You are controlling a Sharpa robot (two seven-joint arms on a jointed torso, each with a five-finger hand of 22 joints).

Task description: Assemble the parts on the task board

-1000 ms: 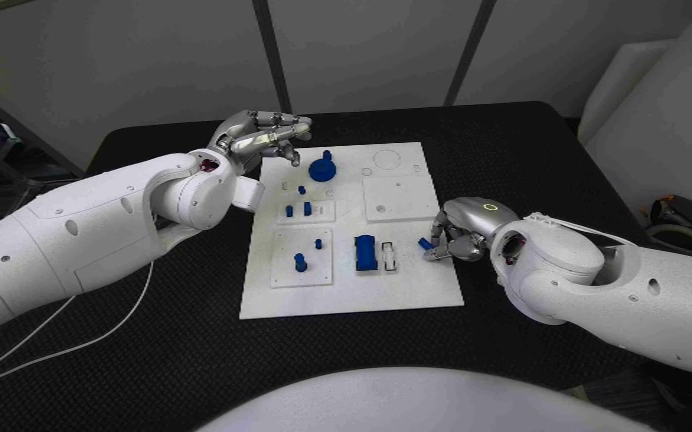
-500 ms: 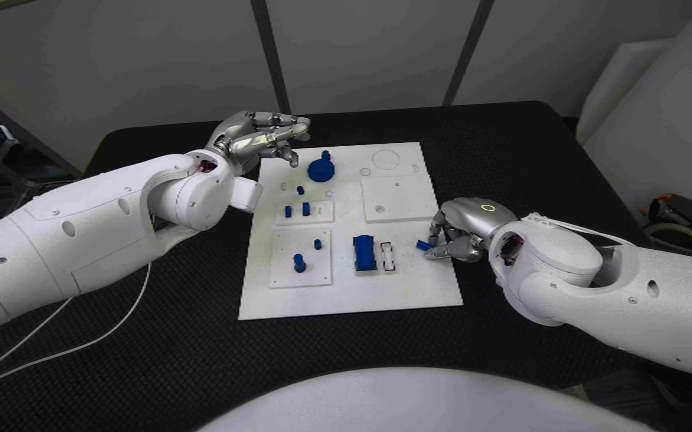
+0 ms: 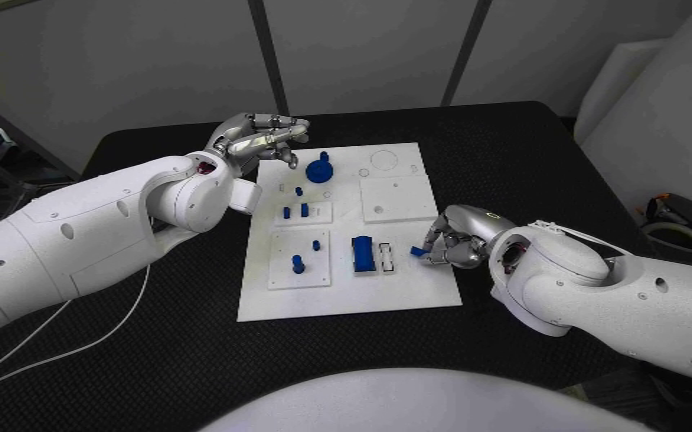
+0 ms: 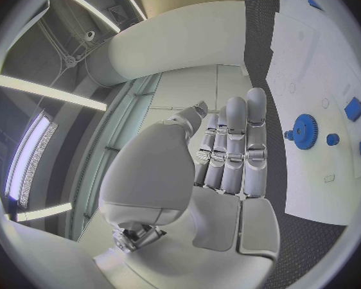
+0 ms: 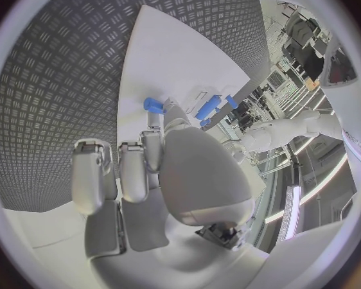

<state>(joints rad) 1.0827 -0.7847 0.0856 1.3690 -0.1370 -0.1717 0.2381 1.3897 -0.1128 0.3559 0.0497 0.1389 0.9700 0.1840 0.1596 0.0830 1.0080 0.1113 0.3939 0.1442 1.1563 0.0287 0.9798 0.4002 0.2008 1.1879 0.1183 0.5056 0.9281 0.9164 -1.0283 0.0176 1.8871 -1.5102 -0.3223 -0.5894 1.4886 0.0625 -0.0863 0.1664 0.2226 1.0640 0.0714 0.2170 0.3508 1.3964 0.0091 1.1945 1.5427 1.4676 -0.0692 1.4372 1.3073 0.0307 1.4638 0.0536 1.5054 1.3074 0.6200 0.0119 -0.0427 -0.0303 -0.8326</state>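
Note:
The white task board [image 3: 408, 288] lies in the middle of the black table. On it stand a blue gear [image 3: 322, 167], several small blue pegs [image 3: 299, 263] and a blue block [image 3: 364, 254]. My right hand [image 3: 456, 241] rests at the board's right edge and pinches a small blue part [image 3: 421, 250] between thumb and a finger. The right wrist view shows that part [image 5: 153, 105] at the fingertips, just over the board [image 5: 173, 64]. My left hand [image 3: 261, 138] hovers beyond the board's far left corner, holding nothing. Its fingers [image 4: 232, 144] are stretched out side by side, near the gear [image 4: 305, 131].
A white slot piece [image 3: 387, 256] sits beside the blue block. One raised white square lies on the board's right half. The black mat [image 3: 505, 142] surrounds the board. A white cable [image 3: 87, 327] runs along the near left of the table.
My right hand has shifted slightly toward the near edge with the small blue part still pinched. The left hand has stayed in place.

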